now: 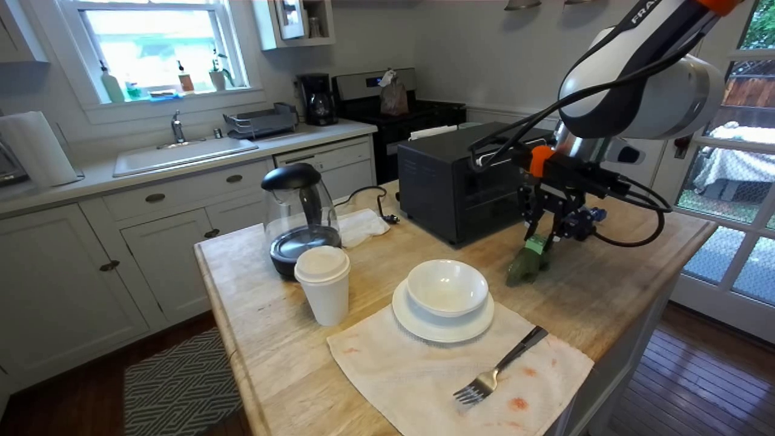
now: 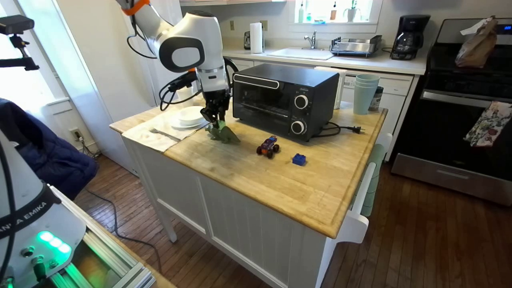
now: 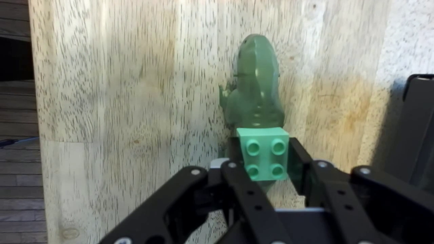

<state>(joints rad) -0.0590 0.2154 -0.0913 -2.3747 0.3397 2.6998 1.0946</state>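
Lettering "FRA" legible on the white-and-black robot arm link point(image 1: 623, 54) in an exterior view; remainder cut off at the frame's upper edge. Lettering "EMIKA" legible on the black band point(image 2: 30, 212) around the white, rounded robot base point(image 2: 66, 220) in an exterior view; preceding word partly hidden by a thin black cable point(image 2: 9, 188). Small pale print on the black, box-shaped metal toaster oven point(image 2: 272, 100), near its round, silver-ringed upper knob point(image 2: 301, 101): illegible. Blue-lit display point(image 2: 507, 28) on the black-and-steel kitchen range point(image 2: 444, 116): reading illegible.

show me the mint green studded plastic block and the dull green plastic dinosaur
Mint green studded plastic block point(image 3: 265, 158), wrist view: on its studded top.
Dull green plastic dinosaur point(image 3: 255, 96), wrist view: on its upper back.
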